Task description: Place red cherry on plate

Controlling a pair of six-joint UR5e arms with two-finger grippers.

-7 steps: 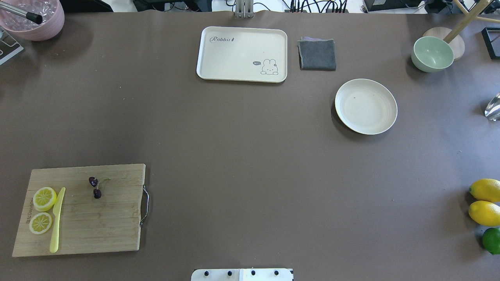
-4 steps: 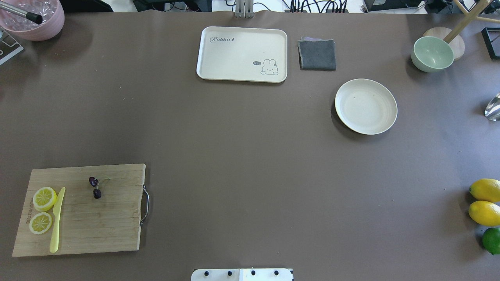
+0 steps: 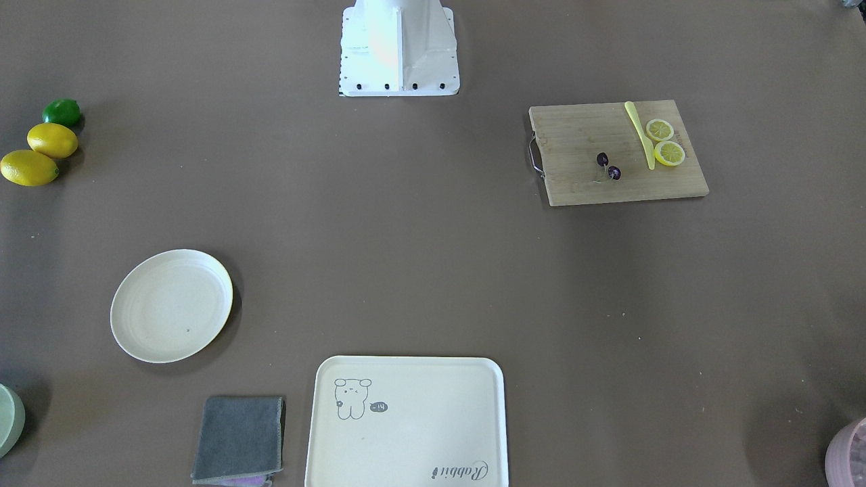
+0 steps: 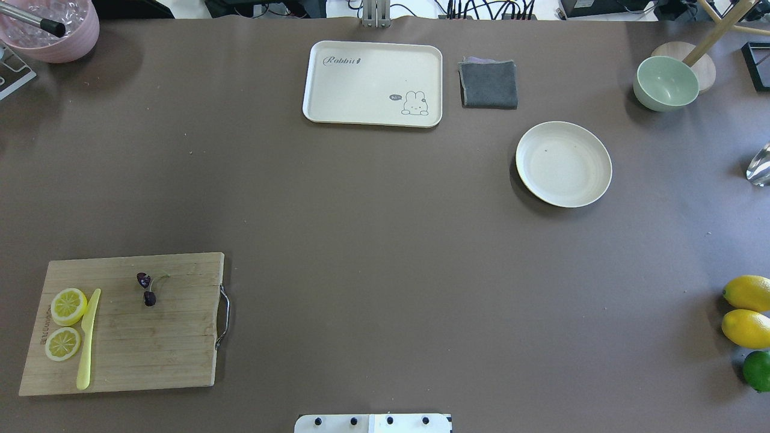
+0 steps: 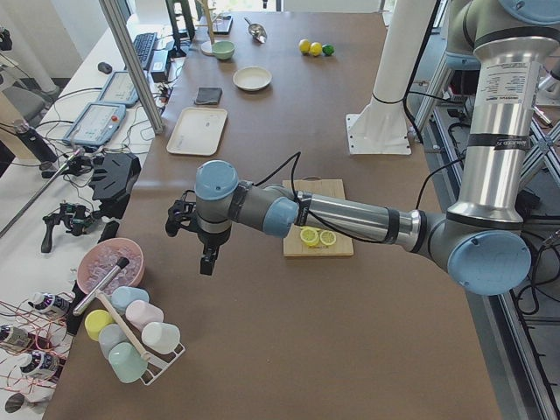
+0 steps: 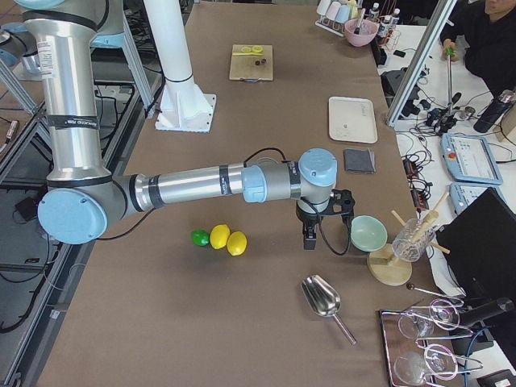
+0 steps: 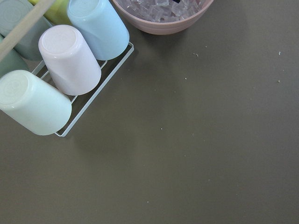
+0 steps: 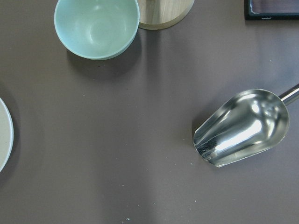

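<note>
The red cherry (image 4: 147, 290), a pair of tiny dark fruits on thin green stems, lies on the wooden cutting board (image 4: 156, 349) at the near left. Across the table, at the far right, the round cream plate (image 4: 563, 164) has nothing on it. Neither gripper shows in the overhead or front views. My left gripper (image 5: 207, 261) hangs over bare table beside the cup rack, far from the board. My right gripper (image 6: 309, 239) hovers near the green bowl. I cannot tell whether either is open or shut. The plate's edge (image 8: 3, 135) shows in the right wrist view.
Two lemon slices (image 4: 66, 323) and a yellow knife (image 4: 88, 340) share the board. A cream tray (image 4: 373, 83) and grey cloth (image 4: 488, 84) lie at the far edge. Green bowl (image 4: 665, 83), metal scoop (image 8: 243, 127), lemons and lime (image 4: 755, 367) sit right; pink ice bowl (image 4: 51, 27) far left.
</note>
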